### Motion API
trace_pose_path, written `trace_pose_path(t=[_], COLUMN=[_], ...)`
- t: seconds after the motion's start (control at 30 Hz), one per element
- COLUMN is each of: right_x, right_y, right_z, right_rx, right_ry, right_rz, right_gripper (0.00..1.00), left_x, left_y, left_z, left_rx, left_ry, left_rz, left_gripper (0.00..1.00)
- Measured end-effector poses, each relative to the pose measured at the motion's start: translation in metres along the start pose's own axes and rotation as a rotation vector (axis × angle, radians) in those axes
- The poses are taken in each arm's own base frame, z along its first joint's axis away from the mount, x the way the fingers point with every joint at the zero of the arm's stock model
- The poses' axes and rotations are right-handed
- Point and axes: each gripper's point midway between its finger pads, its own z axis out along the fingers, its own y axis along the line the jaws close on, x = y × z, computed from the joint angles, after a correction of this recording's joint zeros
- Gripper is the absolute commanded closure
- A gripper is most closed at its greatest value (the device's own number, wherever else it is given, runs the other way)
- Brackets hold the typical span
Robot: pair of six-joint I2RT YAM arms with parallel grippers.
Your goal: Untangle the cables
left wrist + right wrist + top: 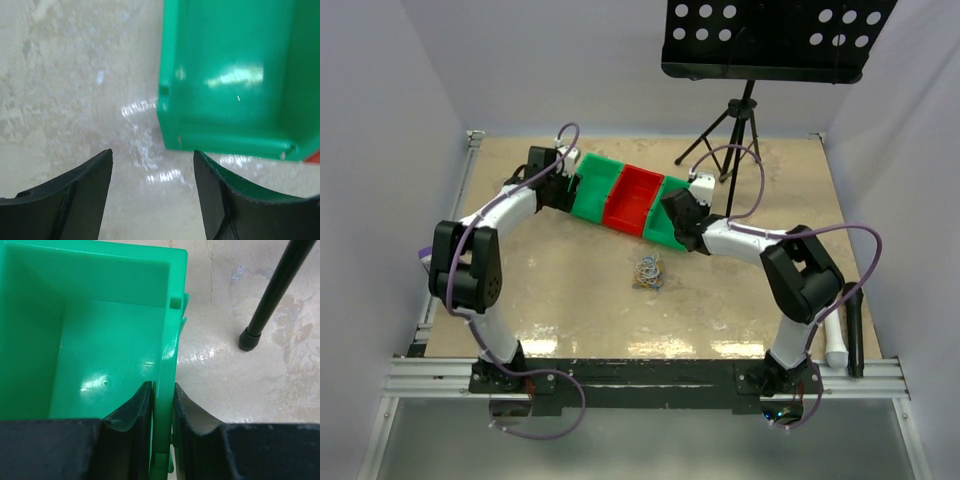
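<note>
- Cables [648,270]: one small tangled clump of orange-yellow, pale blue and whitish strands, flat on the table [560,290], on the near side of the red bin [632,198] and apart from it. No clear long axis can be made out. Bare table all round.
- Right gripper [163,410]: beside the red bin on its right, fingers pinched on the side wall of the right green bin [167,330], one inside, one outside. It is the nearer of the two to the clump, which lies nearward of it and a little left.
- Left gripper [152,170]: beyond the left green bin [167,100], left of the red bin. Jaws wide apart, nothing between them, only table below.
- Stand leg [272,295]: far right of the red bin, a limit on that side.
- Judgement: the bin wall must be let go before any reach to the clump.
</note>
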Motion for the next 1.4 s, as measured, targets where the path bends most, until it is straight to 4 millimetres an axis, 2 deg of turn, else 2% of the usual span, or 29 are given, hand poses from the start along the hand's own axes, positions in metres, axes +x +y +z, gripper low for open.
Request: trace_pose_path(t=[0.17, 0.23, 0.33, 0.43, 0.5, 0.53, 0.6, 0.73, 0.8, 0.93, 1.1, 1.4], right_x=[0.001, 0.001, 0.002, 0.002, 0.003, 0.004, 0.005, 0.008, 0.009, 0.017, 0.022, 0.028], right_y=[-0.007, -0.007, -0.008, -0.007, -0.005, -0.004, -0.004, -0.002, -0.002, -0.003, -0.003, -0.005], right_z=[-0.005, -0.005, -0.004, -0.004, -0.004, -0.004, -0.004, -0.005, -0.004, 0.000, 0.003, -0.003], right_rx=[-0.004, -0.004, -0.005, -0.012, -0.021, -0.027, -0.034, -0.049, -0.048, -0.037, -0.027, -0.029], right_ry=[-0.001, -0.006, -0.005, 0.000, 0.006, 0.009, 0.015, 0.027, 0.029, 0.044, 0.062, 0.094], right_rz=[-0.025, -0.021, -0.021, -0.027, -0.030, -0.035, -0.049, -0.064, -0.070, -0.089, -0.106, -0.094], right_gripper=[0.90, 0.88, 0.84, 0.78, 0.67, 0.61, 0.51, 0.44, 0.44, 0.46, 0.59, 0.65], left_x=[-0.038, -0.048, -0.053, -0.046, -0.045, -0.046, -0.046, -0.045, -0.040, -0.032, -0.006, 0.037], left_y=[0.016, 0.016, 0.009, 0.003, 0.001, 0.000, -0.001, -0.006, -0.010, -0.013, -0.018, -0.025], left_z=[0.023, 0.030, 0.041, 0.049, 0.052, 0.052, 0.054, 0.056, 0.058, 0.052, 0.029, -0.008], left_rx=[-0.022, -0.003, 0.046, 0.080, 0.090, 0.095, 0.105, 0.133, 0.149, 0.153, 0.159, 0.161], left_ry=[-0.063, -0.078, -0.085, -0.072, -0.074, -0.077, -0.083, -0.091, -0.091, -0.101, -0.078, -0.015], left_rz=[-0.017, -0.021, -0.019, -0.019, -0.019, -0.019, -0.018, -0.020, -0.022, -0.028, -0.038, -0.064], left_gripper=[0.32, 0.34, 0.36, 0.37, 0.40, 0.42, 0.56, 0.78, 0.83, 0.82, 0.82, 0.79])
